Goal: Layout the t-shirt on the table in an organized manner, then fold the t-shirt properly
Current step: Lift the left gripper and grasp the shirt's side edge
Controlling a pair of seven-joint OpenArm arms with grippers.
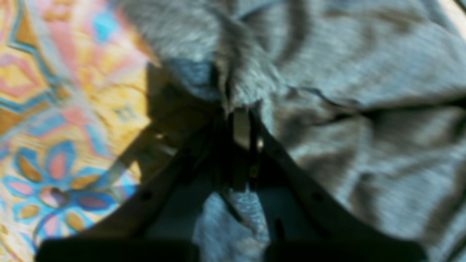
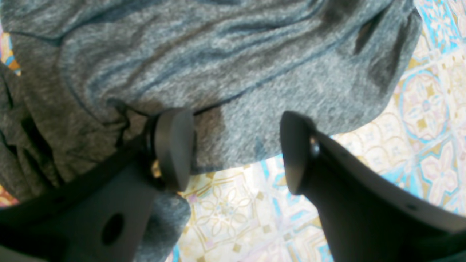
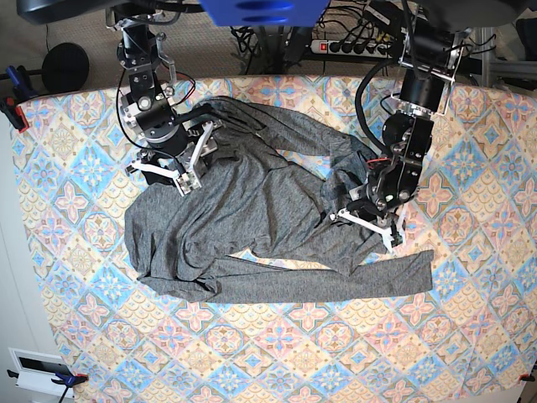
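Right, status as seen:
t-shirt [image 3: 252, 210]: dark heather-grey, crumpled across the middle of the table [image 3: 470, 336]; a long strip of it runs toward the base view's right along the near edge of the heap, the rest is bunched in folds.
left gripper [image 1: 240, 109]: on the base view's right; fingers together, pinched on a ridge of t-shirt fabric. The cloth bunches up right at the tips.
left wrist view: heavily blurred, so how much fabric sits between the pads can't be made out; the lower finger bodies are cut off by the frame edge.
right gripper [image 2: 236, 149]: on the base view's left, over the upper-left part of the shirt; fingers spread wide apart, nothing between them.
right fingertips [image 2: 173, 145]: one pad hovers well above the fabric at the garment's edge, the other is over bare patterned cloth just beside that edge.
hidden: shirt's neckline and sleeves are lost in the folds; can't tell which end is which.
table edges: near corners run out of the base view.
cables [image 3: 352, 34]: tangled behind the far table edge, with a power strip [image 3: 352, 46].
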